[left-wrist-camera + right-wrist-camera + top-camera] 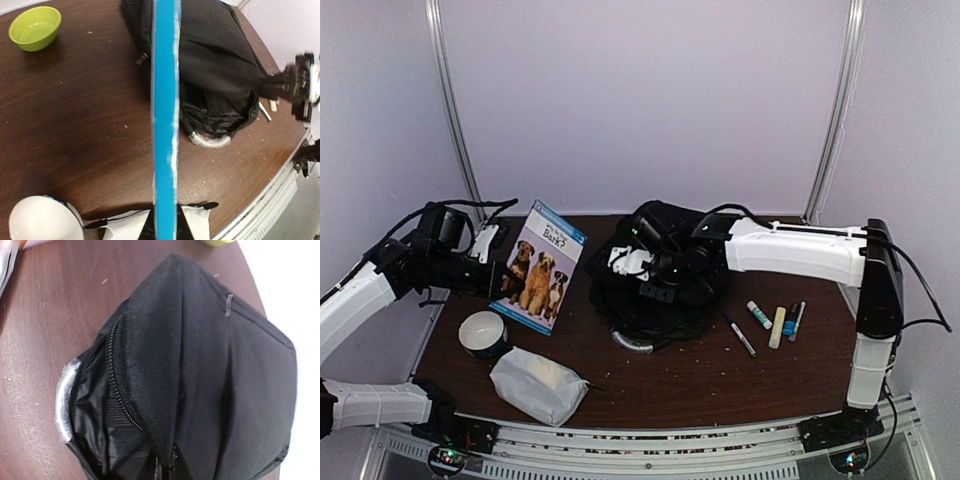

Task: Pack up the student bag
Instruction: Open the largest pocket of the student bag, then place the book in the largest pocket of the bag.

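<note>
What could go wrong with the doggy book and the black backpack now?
1. The left end effector grips the book by one edge only, so it might tilt or slip.
2. The student bag shows just a narrow zipper gap; the wide book could catch on it.
3. The right end effector seems to pinch only a fold of fabric, which may slip out and let the gap close.

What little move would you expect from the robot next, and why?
Probably the right arm lifts slightly, to widen the mouth of the student bag. The right jaws look pinched shut on its black fabric, tenting it up, while the left jaws hold the dog book edge-on nearby, apparently ready to slide in once there is a gap.
</note>
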### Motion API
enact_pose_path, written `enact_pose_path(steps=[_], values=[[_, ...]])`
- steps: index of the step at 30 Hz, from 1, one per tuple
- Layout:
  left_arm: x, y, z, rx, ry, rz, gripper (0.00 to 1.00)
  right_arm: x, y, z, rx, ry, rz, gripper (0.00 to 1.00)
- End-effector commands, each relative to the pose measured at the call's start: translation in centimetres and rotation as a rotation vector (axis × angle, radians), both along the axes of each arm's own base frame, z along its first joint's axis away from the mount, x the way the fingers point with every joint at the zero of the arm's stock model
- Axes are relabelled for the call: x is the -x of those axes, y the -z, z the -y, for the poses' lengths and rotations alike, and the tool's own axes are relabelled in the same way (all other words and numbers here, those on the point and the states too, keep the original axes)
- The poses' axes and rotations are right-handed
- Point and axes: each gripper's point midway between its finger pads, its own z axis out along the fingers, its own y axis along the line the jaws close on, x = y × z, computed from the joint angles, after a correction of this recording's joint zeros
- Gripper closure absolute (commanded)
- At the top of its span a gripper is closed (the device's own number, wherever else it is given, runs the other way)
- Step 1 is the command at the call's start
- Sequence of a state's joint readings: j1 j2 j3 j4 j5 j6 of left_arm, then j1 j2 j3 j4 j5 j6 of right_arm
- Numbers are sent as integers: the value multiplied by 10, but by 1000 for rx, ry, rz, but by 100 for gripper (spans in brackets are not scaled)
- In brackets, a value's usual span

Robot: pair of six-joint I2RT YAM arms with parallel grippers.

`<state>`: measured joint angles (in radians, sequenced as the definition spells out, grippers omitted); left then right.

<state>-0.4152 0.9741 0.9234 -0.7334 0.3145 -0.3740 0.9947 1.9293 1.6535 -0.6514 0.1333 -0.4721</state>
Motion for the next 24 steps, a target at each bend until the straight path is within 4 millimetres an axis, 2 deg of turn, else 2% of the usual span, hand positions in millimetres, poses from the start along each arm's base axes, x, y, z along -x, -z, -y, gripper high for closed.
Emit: enact_pose_path(steps=[1,5,8,13,16,20,24], values=[[29,-18,28,152,212,17,100,-12,-69,7,-164,23,16,100],[63,-33,46,279,366,-30,100,-21,-96,18,-211,41,40,100],[80,-42,59,343,456,-59,100,-24,-109,24,-246,50,51,100],[106,-31,84,387,583,-132,100,-30,-116,31,-278,64,35,100],[113,-18,94,392,605,-168,100,-34,-120,34,-299,72,25,100],[126,-22,117,485,698,-143,100,-34,-125,36,-323,73,18,100],[110,-10,140,502,679,-156,100,-29,-130,34,-358,59,8,100]])
